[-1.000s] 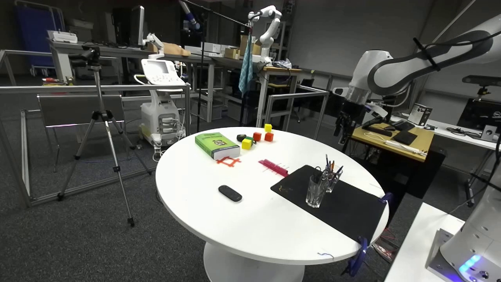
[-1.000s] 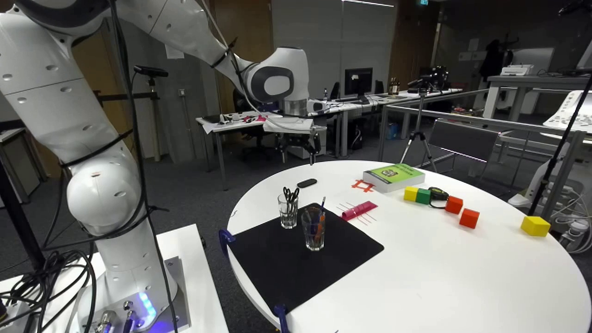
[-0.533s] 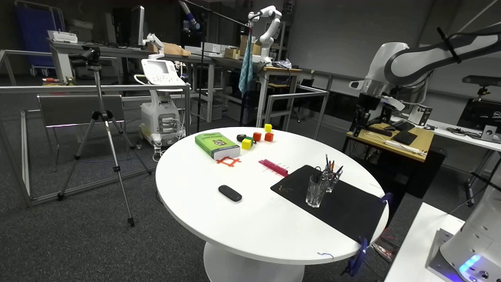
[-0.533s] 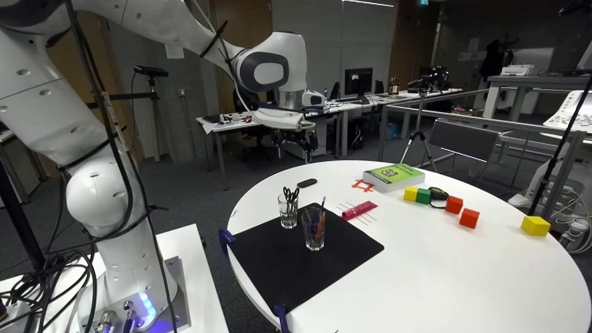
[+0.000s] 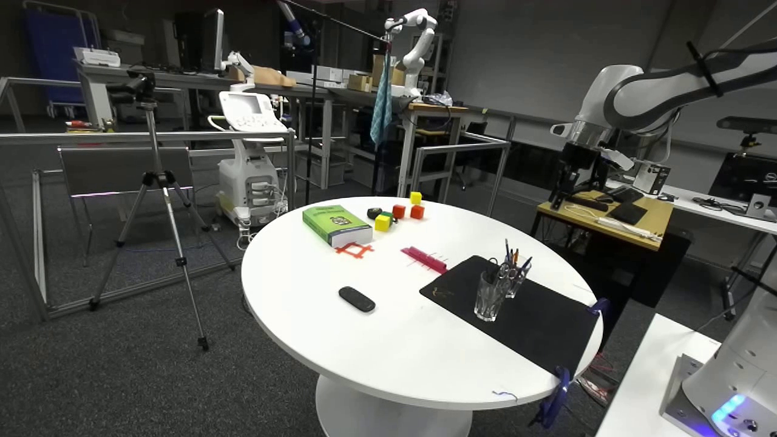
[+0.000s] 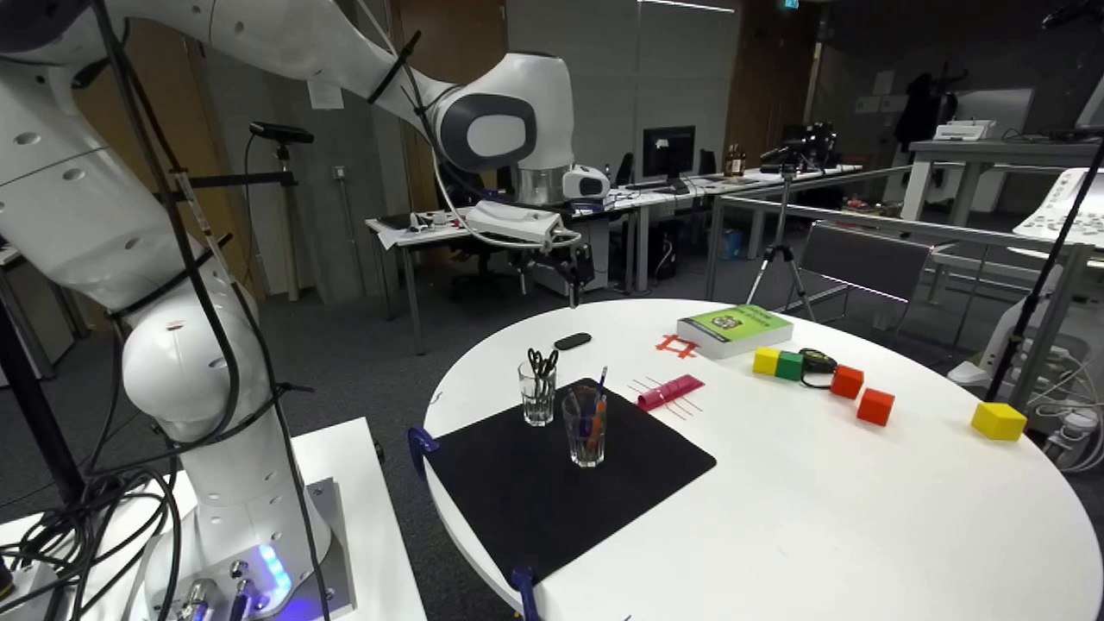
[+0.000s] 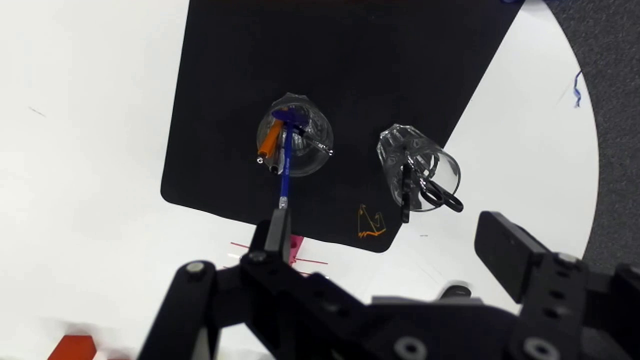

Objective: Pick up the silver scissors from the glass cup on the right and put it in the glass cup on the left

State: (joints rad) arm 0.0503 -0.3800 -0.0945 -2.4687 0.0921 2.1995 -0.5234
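Black mat (image 5: 534,334) lies on round white table (image 5: 376,346); tripod (image 5: 161,178) stands on grey carpet (image 5: 121,382). Gripper (image 7: 385,227) spread wide, holding nothing

1. From where I stand, no word or number reads clearly.
2. A green book (image 6: 733,332) bears lettering and a small emblem on its cover in both exterior views, its title illegible.
3. Fine pale print runs along a blue pen (image 7: 286,175) in the wrist view, unreadable.
4. A pale logo, too small to name, marks a dark panel (image 5: 737,176) in an exterior view.
5. A small green sign (image 6: 788,4) meets the top edge in an exterior view.
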